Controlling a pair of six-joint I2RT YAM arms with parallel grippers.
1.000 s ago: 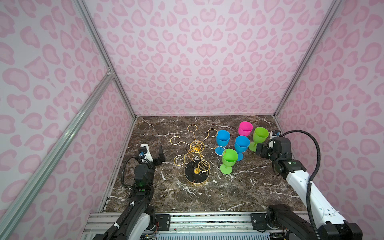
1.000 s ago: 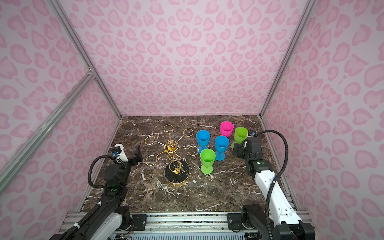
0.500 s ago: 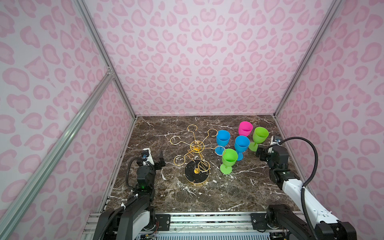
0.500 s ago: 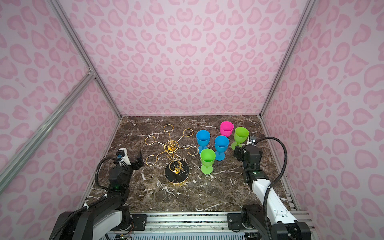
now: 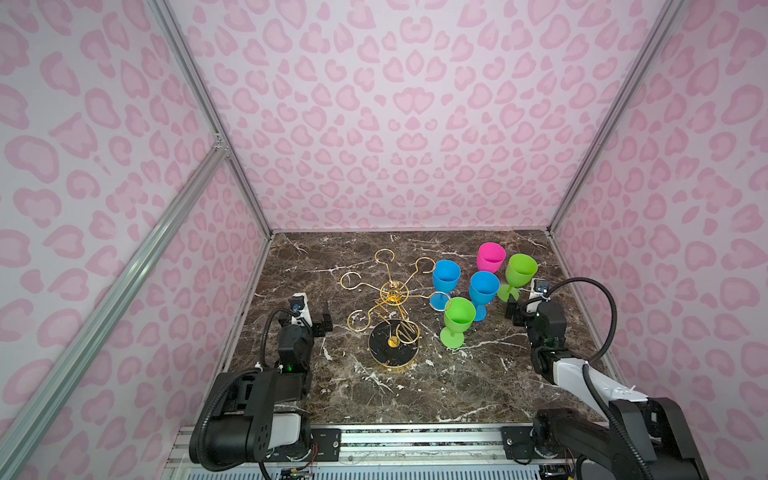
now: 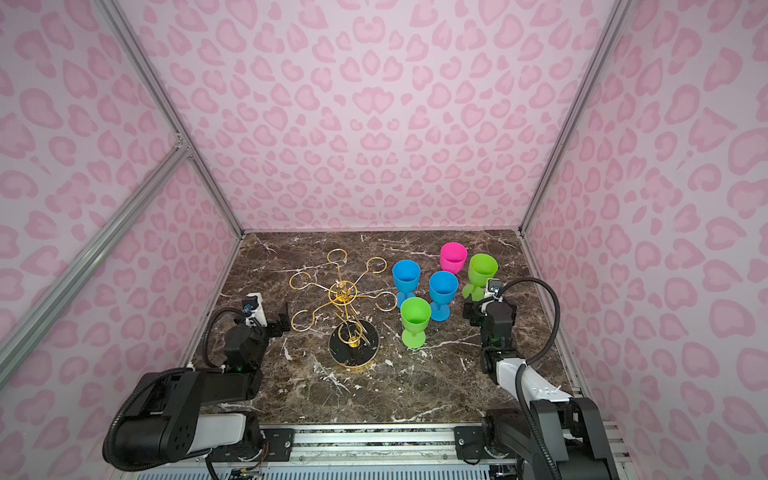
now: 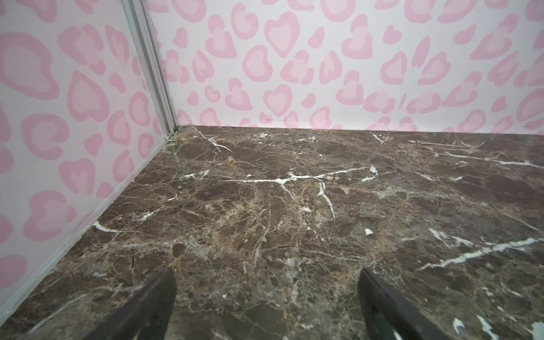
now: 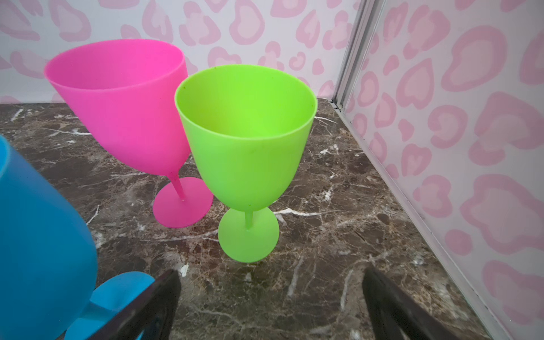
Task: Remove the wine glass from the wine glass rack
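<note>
1. Left of centre on the marble counter, the wine glass rack stood upright on its round black base. In both top views all six of its gold loop hooks were bare.
2. Five plastic glasses stood upright on their feet to the rack's right, none hanging from it: the pink wine glass, the rear green wine glass, the front green wine glass, the inner blue wine glass and the outer blue wine glass.
3. The right gripper sat low by the right wall, its jaws spread wide and holding nothing. In the right wrist view the rear green wine glass stood straight ahead of the right gripper, its stem vertical and its foot just beyond the fingertips. The pink wine glass was behind it.
4. The left gripper sat near the left wall, jaws equally wide and empty, with the rack just to its right. Its wrist view showed only bare marble ahead of the left gripper.
5. Judged from this layout, the removal looked complete. The right arm was nearer the glasses and the left arm nearer the rack.
</note>
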